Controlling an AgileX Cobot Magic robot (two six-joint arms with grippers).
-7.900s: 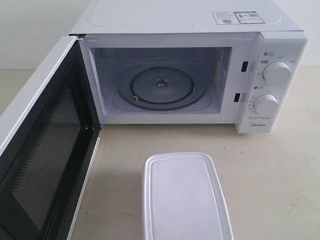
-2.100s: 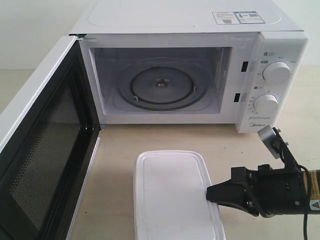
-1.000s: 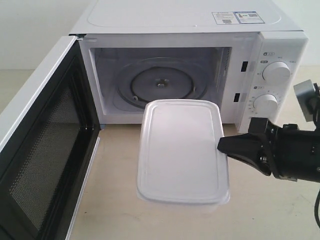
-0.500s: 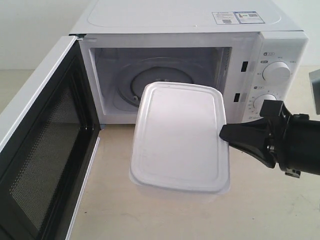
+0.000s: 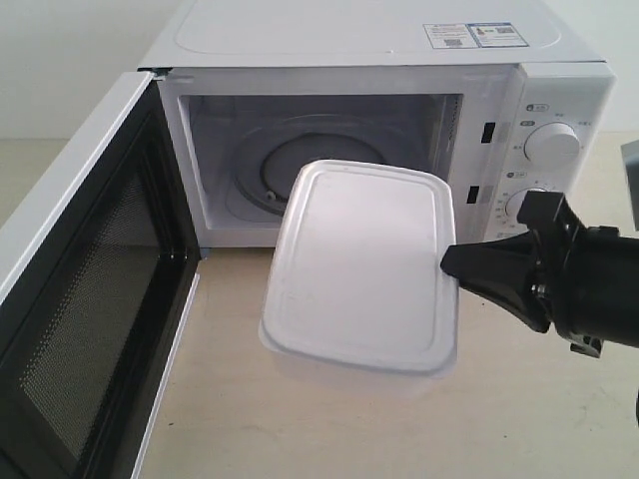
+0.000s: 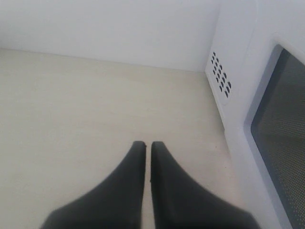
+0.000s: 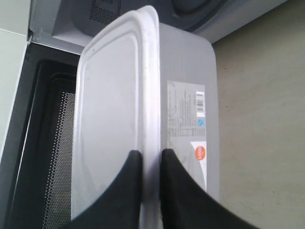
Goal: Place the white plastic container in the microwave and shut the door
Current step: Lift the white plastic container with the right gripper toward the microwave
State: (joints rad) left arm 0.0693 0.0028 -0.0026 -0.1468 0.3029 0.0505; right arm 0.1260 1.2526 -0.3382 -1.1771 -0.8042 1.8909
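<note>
My right gripper (image 5: 449, 267) is shut on the rim of the white plastic container (image 5: 361, 264), which hangs in the air in front of the microwave (image 5: 379, 60) opening, its far end over the sill. In the right wrist view both black fingers (image 7: 128, 181) pinch the container's lid edge (image 7: 150, 95), and its label with an orange-red mark (image 7: 199, 152) shows on the side. The door (image 5: 90, 299) stands wide open at the left, mesh inner side facing in. My left gripper (image 6: 143, 143) is shut and empty above the bare counter, beside the door's outer window (image 6: 286, 138).
The glass turntable (image 5: 270, 170) lies partly hidden behind the container. Two round knobs (image 5: 551, 145) sit on the panel just behind my right arm (image 5: 589, 284). Beige counter (image 5: 329, 429) spreads below the container. The microwave's vented side wall (image 6: 220, 76) stands close to my left gripper.
The right gripper took hold of the container on the counter, lifted it and carried it toward the oven opening. In the last half second it moved slightly farther in.
</note>
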